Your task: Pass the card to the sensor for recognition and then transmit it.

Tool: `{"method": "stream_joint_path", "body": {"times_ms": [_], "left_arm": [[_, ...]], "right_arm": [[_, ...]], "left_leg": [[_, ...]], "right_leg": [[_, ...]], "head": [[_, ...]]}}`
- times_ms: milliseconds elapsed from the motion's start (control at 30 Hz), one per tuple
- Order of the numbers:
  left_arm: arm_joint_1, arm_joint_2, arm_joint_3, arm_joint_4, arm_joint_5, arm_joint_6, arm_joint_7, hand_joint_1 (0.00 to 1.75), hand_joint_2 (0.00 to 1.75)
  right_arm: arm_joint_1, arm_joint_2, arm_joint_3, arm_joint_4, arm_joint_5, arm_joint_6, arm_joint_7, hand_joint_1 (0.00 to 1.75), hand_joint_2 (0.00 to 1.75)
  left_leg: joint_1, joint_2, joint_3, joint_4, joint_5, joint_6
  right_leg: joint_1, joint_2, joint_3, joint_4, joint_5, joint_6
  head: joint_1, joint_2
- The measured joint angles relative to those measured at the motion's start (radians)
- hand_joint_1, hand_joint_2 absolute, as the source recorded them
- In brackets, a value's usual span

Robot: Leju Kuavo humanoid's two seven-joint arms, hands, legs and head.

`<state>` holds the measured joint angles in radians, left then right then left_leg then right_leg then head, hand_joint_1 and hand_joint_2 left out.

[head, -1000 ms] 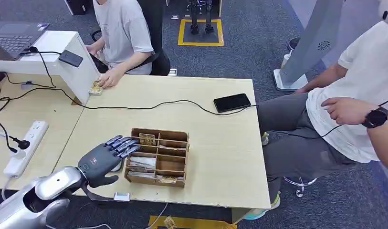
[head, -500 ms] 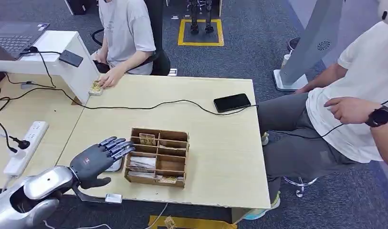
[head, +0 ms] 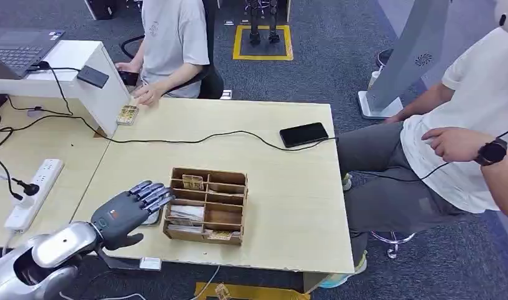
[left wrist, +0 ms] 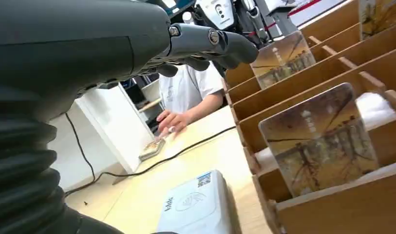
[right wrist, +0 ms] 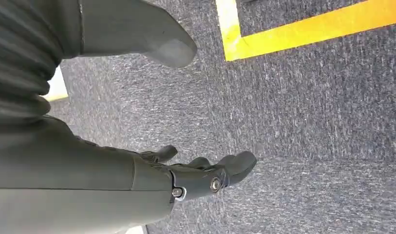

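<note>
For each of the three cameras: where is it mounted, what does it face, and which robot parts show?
Head view: high on the body, looking down at the table and card box; left arm and left hand show.
Left wrist view: behind the left hand, facing the card box and white sensor.
Right wrist view: hanging arm, facing the carpet; right hand shows.
Head and left wrist views share the box.

You see a pale, smooth wood-look tabletop, a raw brown wooden organizer holding glossy printed cards, a matt grey plastic left hand on brushed silver metal, and rough blue-grey carpet.
</note>
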<state>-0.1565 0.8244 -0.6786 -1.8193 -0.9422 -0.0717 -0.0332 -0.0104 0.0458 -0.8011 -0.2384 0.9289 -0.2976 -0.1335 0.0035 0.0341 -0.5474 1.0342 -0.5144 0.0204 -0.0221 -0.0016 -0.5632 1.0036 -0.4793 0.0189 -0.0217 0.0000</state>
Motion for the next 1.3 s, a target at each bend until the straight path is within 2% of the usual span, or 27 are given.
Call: {"method": "stream_joint_path", "body": {"times_ms": [833,1300], "left_arm": [[0.027,-0.087,-0.040,0.032,-0.033,0.023,0.021,0.00,1.75],[0.028,-0.148,-0.061,0.076,-0.103,0.048,0.070,0.00,1.75]], "right_arm": [[0.000,0.008,-0.016,-0.004,0.019,0.001,0.003,0.00,1.75],[-0.001,0.016,-0.026,-0.006,0.039,0.002,0.005,0.00,1.75]], "left_leg": [[0.000,0.000,0.000,0.000,0.000,0.000],[0.000,0.000,0.000,0.000,0.000,0.000]], "right_leg": [[0.000,0.000,0.000,0.000,0.000,0.000],[0.000,0.000,0.000,0.000,0.000,0.000]], "head": [[0.000,0.000],[0.000,0.000]]}}
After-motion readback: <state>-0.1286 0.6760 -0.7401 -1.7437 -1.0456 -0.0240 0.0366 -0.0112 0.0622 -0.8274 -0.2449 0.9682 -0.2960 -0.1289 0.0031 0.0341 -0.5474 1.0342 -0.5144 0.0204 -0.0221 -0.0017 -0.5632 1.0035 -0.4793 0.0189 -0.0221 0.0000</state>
